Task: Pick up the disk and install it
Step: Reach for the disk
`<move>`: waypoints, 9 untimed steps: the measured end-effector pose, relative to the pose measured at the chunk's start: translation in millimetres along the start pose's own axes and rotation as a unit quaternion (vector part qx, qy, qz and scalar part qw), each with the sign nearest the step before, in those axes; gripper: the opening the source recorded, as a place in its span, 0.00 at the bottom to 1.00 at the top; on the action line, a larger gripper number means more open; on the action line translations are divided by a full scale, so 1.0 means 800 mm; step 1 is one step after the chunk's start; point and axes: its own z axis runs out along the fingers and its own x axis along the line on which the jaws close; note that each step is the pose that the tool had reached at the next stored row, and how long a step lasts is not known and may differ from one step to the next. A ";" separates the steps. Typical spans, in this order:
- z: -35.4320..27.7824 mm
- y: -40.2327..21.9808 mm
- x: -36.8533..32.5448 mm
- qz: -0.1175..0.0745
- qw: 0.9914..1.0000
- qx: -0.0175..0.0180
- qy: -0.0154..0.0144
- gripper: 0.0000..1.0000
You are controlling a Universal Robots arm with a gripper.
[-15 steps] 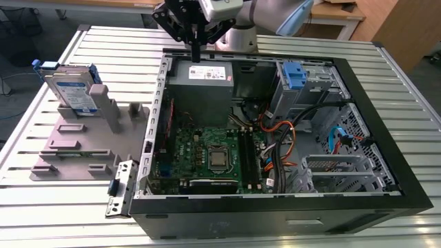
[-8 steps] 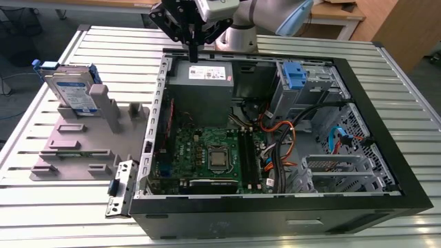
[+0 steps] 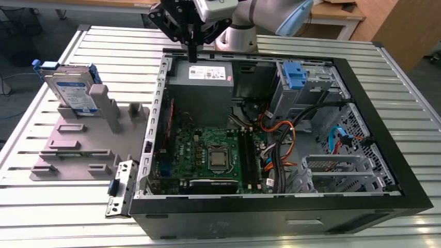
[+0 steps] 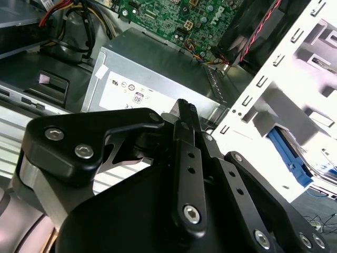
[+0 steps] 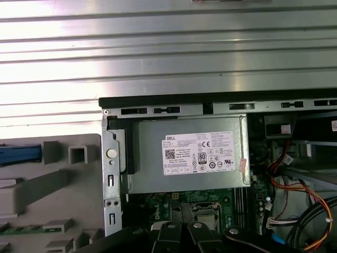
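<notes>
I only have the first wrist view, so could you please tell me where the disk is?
Observer: The disk stands upright in the grey holder on the table, on the exterior view's left of the computer case.
Operator: Thank you; does the gripper hold anything?
Observer: No; it hangs over the far edge of the power supply, jaws shut and empty.
Operator: And the drive bay?
Observer: A blue bracket sits in it, at the case's far corner on the exterior view's right.

Grey PSU box point(image 5: 147, 176) w/ white sticker point(image 5: 197, 153), green mobo point(image 5: 210, 203) beside it, gripper point(image 5: 182, 237) in foreground, ribbed metal table point(image 5: 168, 52)
</notes>
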 end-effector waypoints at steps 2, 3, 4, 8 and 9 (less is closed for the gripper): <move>0.0000 -0.0002 0.0024 0.000 1.000 0.000 0.000 0.11; 0.0001 -0.0002 0.0038 0.000 1.000 0.000 0.000 0.11; 0.0000 -0.0004 0.0054 0.000 1.000 0.000 0.000 0.11; 0.0000 -0.0009 0.0123 0.000 1.000 0.000 0.000 0.11; 0.0001 -0.0010 0.0139 0.000 1.000 0.000 0.000 0.11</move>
